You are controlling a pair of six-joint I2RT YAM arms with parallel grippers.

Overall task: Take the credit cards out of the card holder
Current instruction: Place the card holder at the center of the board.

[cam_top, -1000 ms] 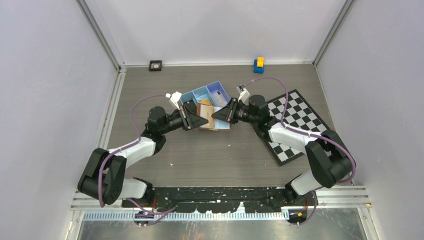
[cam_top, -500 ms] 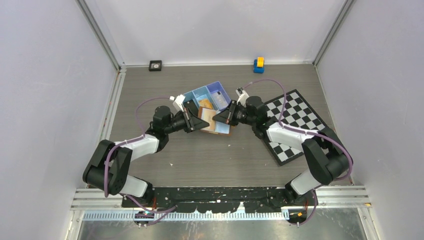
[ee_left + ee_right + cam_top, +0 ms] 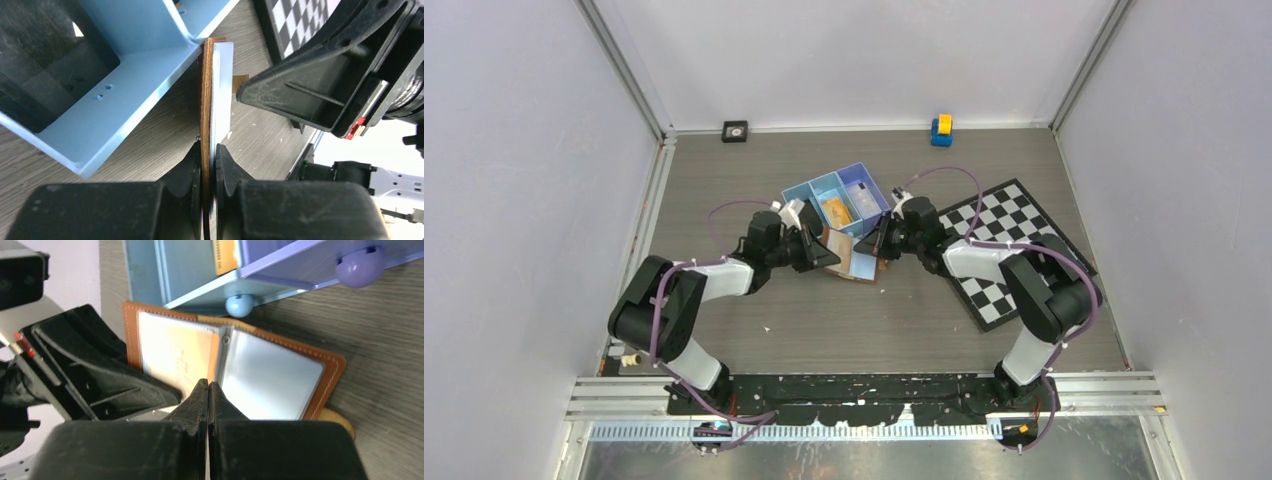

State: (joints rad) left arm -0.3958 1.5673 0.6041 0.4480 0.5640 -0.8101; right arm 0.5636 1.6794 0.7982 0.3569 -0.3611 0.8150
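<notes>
The brown card holder (image 3: 856,263) is held open a little above the table, just in front of the blue tray (image 3: 809,192). Its pale inside shows an orange-tinted pocket (image 3: 175,352) and a pale blue one (image 3: 272,377). My left gripper (image 3: 822,256) is shut on the holder's left edge (image 3: 205,100), seen edge-on. My right gripper (image 3: 871,243) is shut, its tips (image 3: 208,385) over the holder's open inside by the fold; I cannot tell if anything thin is pinched. An orange card (image 3: 834,208) and a pale card (image 3: 861,194) lie in the tray.
The black-and-white chequered board (image 3: 1014,250) lies under the right arm. A blue-and-yellow block (image 3: 941,129) and a small black object (image 3: 735,131) sit by the back wall. The tray (image 3: 280,270) stands on ball feet (image 3: 357,262) right behind the holder.
Both grippers and the open card holder have come down and nearer, from up in front of the tray to a little above the table. Both arms now stretch low.
</notes>
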